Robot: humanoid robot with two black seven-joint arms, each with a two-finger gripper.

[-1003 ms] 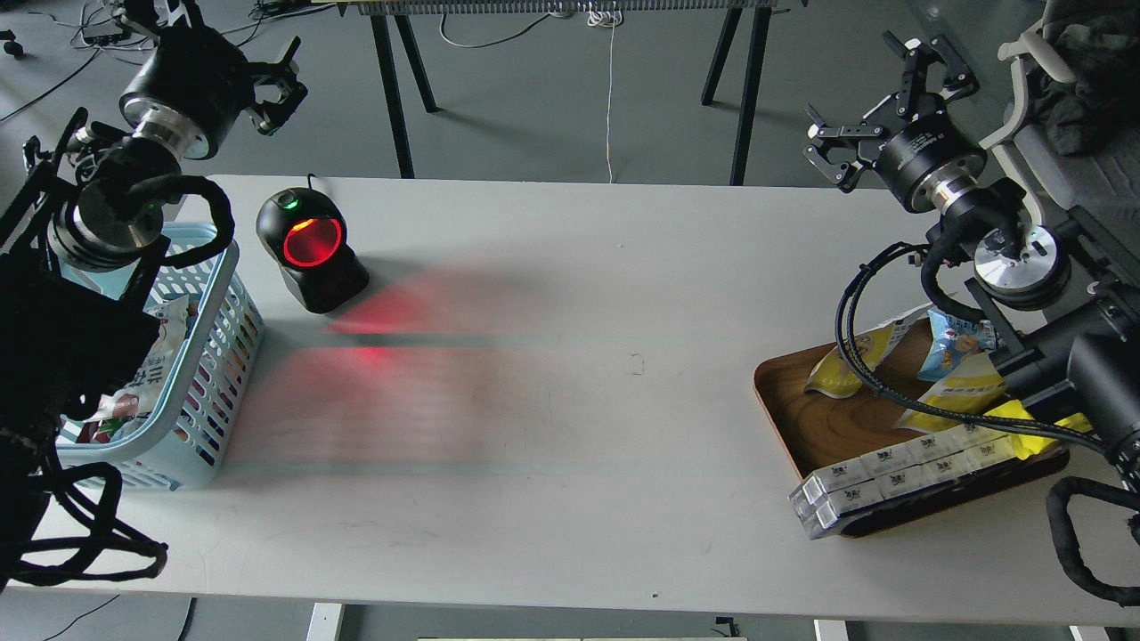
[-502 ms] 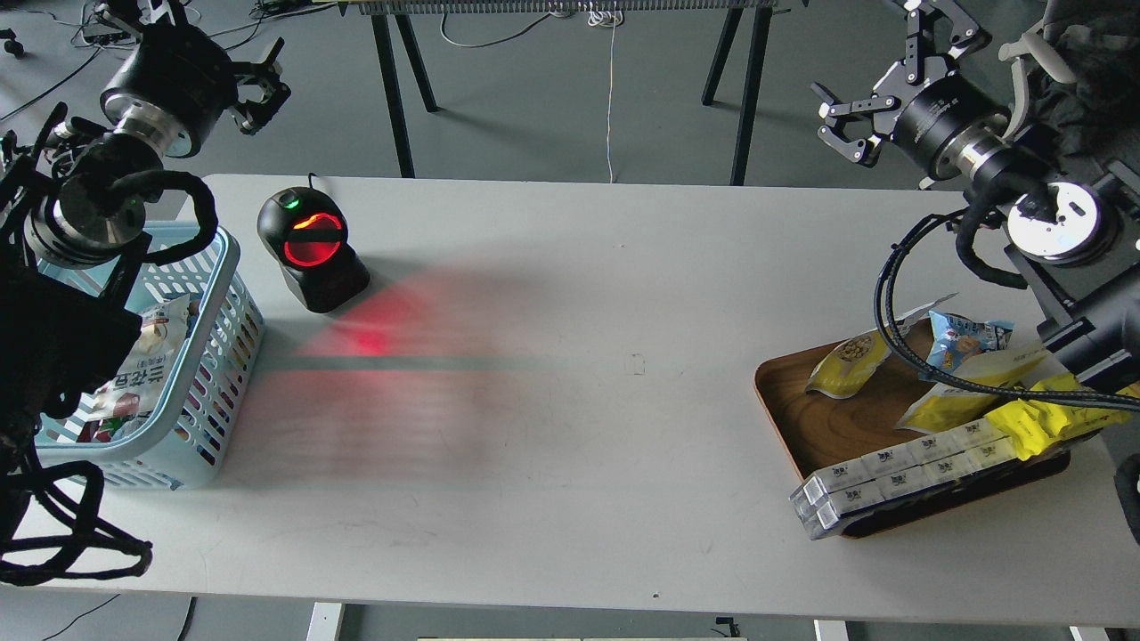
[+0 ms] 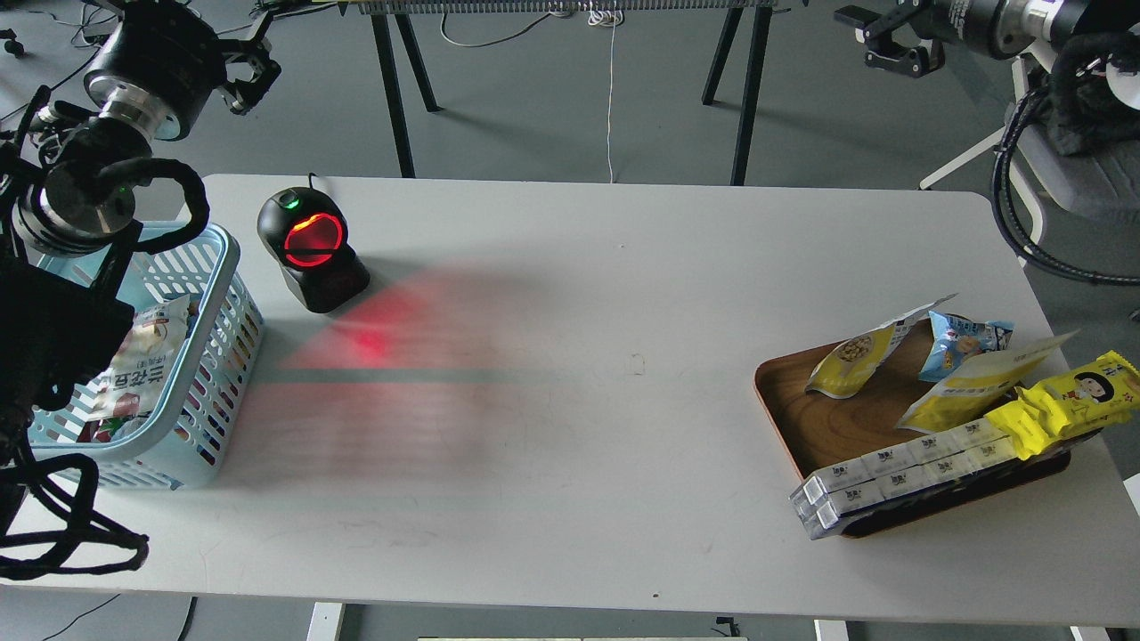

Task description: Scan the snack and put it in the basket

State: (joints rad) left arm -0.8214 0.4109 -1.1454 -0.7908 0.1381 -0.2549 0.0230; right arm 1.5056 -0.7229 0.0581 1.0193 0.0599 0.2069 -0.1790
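The snack, a yellow-and-white pouch with its round bean picture facing up, lies tilted against the far left rim of the wooden tray near the bench's right edge, with a blue cartoon packet just beside it and bright yellow packets and a row of white boxes along the tray's near side. Nothing grips it. The right gripper is raised beyond the far right corner, seen dark and side-on and cut off by the top edge of the view, so I cannot tell whether its fingers are parted. The left gripper hangs beyond the far left corner above the basket, its fingers apparently spread and empty. The scanner stands near the far left corner, its red window aimed across the bench so a pouch brought over can be read just beside the basket. Judging by this, the pick has not yet begun.
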